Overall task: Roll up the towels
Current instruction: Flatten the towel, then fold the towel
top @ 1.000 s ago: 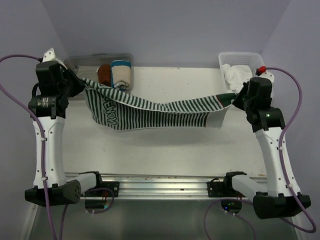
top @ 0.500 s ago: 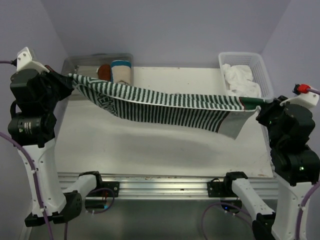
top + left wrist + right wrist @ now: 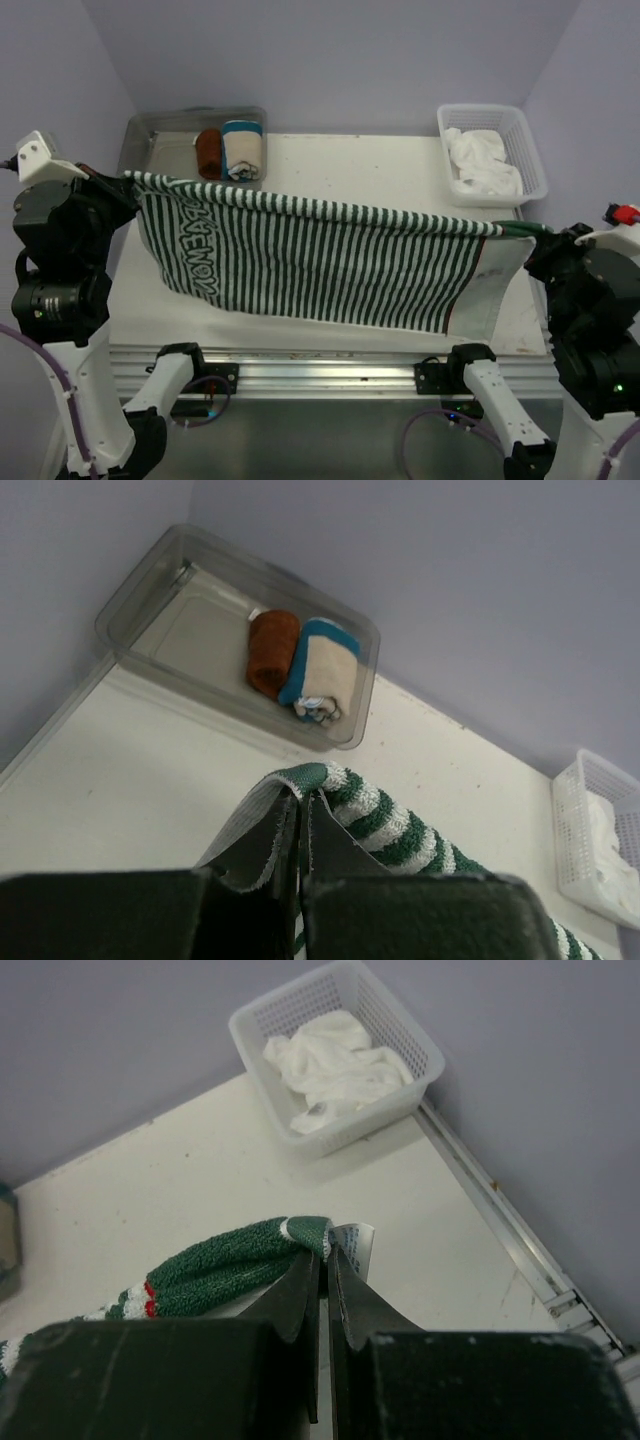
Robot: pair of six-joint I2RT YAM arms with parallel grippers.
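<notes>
Top external: my left gripper [image 3: 127, 180] and right gripper [image 3: 536, 231] each pinch a corner of the striped towel [image 3: 300, 255]. It hangs stretched between them.

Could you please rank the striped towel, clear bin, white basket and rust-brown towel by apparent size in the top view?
1. striped towel (held nearer the camera).
2. clear bin and white basket, too alike to rank.
3. rust-brown towel.

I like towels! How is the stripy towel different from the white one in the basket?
The striped towel is green and white; the white towel is plain. The striped towel hangs spread out, held by the left end effector and right end effector; the white towel lies crumpled in the basket. Neither is rolled.
</notes>
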